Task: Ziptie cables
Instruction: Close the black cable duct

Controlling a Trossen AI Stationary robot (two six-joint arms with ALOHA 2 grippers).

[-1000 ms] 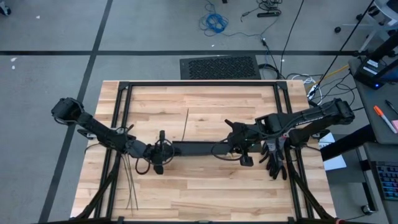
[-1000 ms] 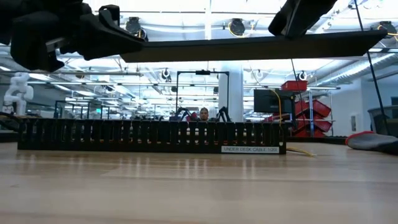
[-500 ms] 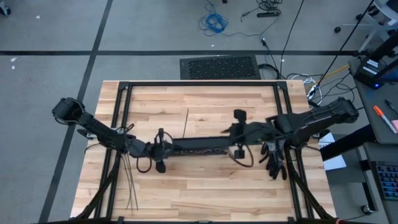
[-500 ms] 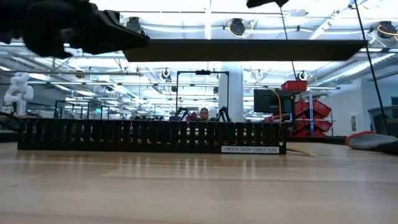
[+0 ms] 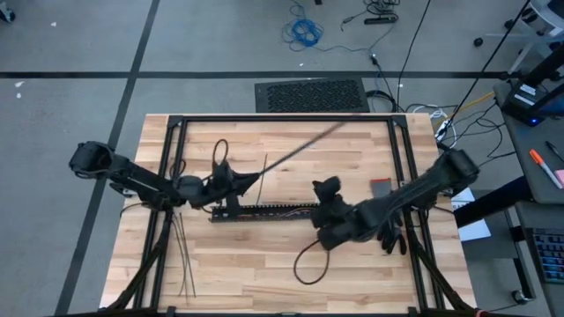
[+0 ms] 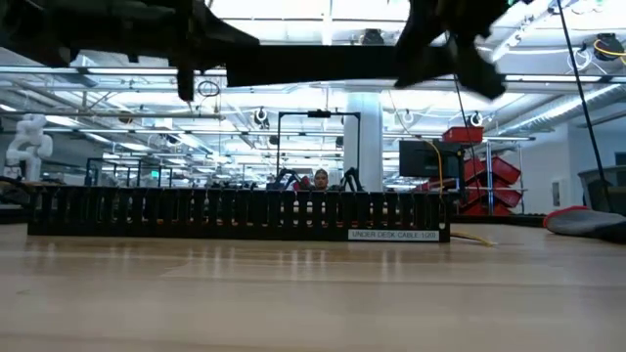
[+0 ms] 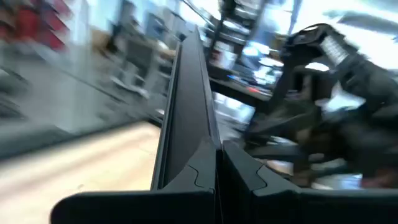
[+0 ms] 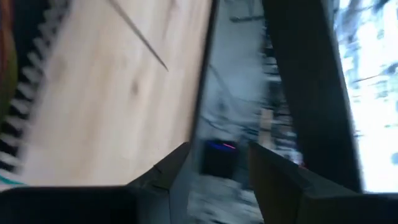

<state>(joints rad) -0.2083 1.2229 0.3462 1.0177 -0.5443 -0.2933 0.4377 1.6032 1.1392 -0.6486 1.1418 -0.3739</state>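
Note:
The long black duct (image 5: 273,211) lies on its base mid-table, uncovered, its slotted wall facing the low view (image 6: 235,213). At its edge in the right wrist view I see a trace of coloured wires (image 8: 5,62). Its flat black lid (image 5: 300,150) hangs in the air, slanting toward the far right corner (image 6: 333,66). My left gripper (image 5: 231,189) is shut on that lid. My right gripper (image 5: 328,211) hovers open over the duct's right end (image 8: 217,168), and nothing shows between its fingers. Several zipties (image 5: 182,260) lie flat near the left front corner, and one (image 5: 265,174) lies behind the duct. My left gripper pinches the lid's left end (image 7: 208,146) between its two fingers. The fingers come level from the table's left and lie along the lid, which runs straight away from them. The lid is lifted clear of the duct and the table.
A black metal frame (image 5: 282,118) runs around the tabletop. Dark gloves (image 5: 388,231) lie by the right rail. Black cable loops hang from both wrists (image 5: 308,260). A person (image 6: 320,178) sits far off in the room. Bare wood lies toward the near edge.
The lid lay level above the duct, with my left gripper at its left end and my right gripper partway along it. My right gripper has come off the lid and moved toward the far edge. My left gripper has moved toward the far edge and turned, swinging the lid's free end toward the far right corner.

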